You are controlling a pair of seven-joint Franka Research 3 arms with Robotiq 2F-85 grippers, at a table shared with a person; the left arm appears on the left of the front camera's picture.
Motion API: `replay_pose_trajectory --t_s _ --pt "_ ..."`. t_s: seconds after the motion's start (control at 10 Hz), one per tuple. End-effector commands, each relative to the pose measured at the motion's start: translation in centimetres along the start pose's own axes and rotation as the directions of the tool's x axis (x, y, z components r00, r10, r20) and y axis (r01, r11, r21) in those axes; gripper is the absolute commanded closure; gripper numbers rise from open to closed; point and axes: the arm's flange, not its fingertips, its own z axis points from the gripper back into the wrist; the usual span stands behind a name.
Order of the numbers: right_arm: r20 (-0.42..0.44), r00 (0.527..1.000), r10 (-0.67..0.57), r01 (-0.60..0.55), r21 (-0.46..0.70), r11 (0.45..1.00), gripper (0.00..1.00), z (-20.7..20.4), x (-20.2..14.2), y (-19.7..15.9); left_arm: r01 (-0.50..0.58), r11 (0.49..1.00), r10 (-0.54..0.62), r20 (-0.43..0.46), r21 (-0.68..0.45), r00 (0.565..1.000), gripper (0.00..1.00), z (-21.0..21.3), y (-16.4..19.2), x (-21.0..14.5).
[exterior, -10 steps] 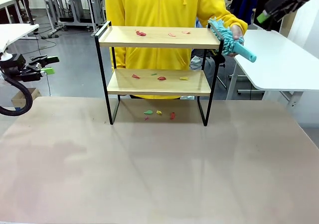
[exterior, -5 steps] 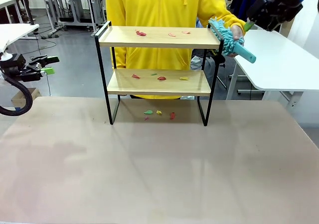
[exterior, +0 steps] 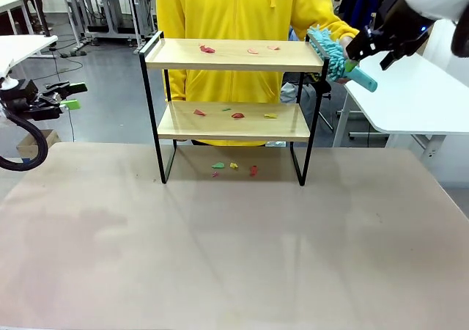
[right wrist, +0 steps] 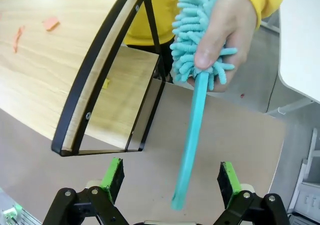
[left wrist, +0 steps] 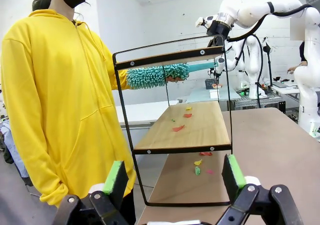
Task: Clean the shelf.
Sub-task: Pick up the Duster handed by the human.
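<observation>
Mid-handover: right claw point(right wrist: 171, 177) wide open at the handle of the fluffy teal duster point(right wrist: 193, 117), just needs clamping on before sweeping the black-framed wooden shelf point(exterior: 176, 53).

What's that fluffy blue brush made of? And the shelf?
The duster head looks like soft microfibre: many plump teal noodles. Its handle looks like smooth plastic. The shelf boards look like light wood or laminate, with faint grain; the thin black frame seems painted metal.

Small two-tier rack point(exterior: 233, 55), light wooden boards in thin black metal frame: upright on the table's point(exterior: 220, 257) far side, coloured scraps point(exterior: 207, 49) on both boards.
</observation>
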Motion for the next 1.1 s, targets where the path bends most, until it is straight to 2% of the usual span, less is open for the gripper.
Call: replay_pose_trajectory --t_s 0.0,0.3,0.4,0.5,0.6,0.8,0.9,1.0 --pt "0.006 1.000 -0.015 0.015 -0.036 0.999 0.00 -1.2 -0.3 0.8 0.009 1.000 -0.009 -0.004 0.000 1.000 0.00 0.0 -0.1 0.2" --pt "0.003 1.000 -0.023 0.023 -0.038 0.999 0.00 -2.3 0.1 0.4 0.009 1.000 -0.009 -0.004 0.000 1.000 0.00 0.0 -0.1 0.2" --pt "0.002 1.000 -0.022 0.022 -0.038 0.999 0.47 -2.5 0.2 0.2 0.009 1.000 -0.009 -0.004 0.000 1.000 0.00 0.0 -0.1 0.2" --pt "-0.002 1.000 -0.019 0.019 -0.036 0.999 0.60 -2.5 0.2 0.2 0.009 1.000 -0.009 -0.004 0.000 1.000 0.00 0.0 -0.1 0.2" --pt "-0.006 1.000 -0.022 0.022 -0.033 0.999 1.00 -2.4 0.3 0.1 0.009 1.000 -0.009 -0.004 0.000 1.000 0.00 0.0 -0.1 0.2" --pt "-0.009 0.999 -0.031 0.031 -0.035 0.999 1.00 -2.1 0.5 -0.3 0.009 1.000 -0.009 -0.004 0.000 1.000 0.00 0.0 -0.1 0.2" --pt "-0.009 0.999 -0.034 0.033 -0.041 0.999 0.87 -1.9 0.6 -0.5 0.009 1.000 -0.009 -0.004 0.000 1.000 0.00 0.0 -0.1 0.2" --pt "-0.018 0.999 -0.037 0.036 -0.049 0.998 0.96 -1.7 0.6 -0.6 0.009 1.000 -0.009 -0.004 0.000 1.000 0.00 0.0 -0.1 0.2"
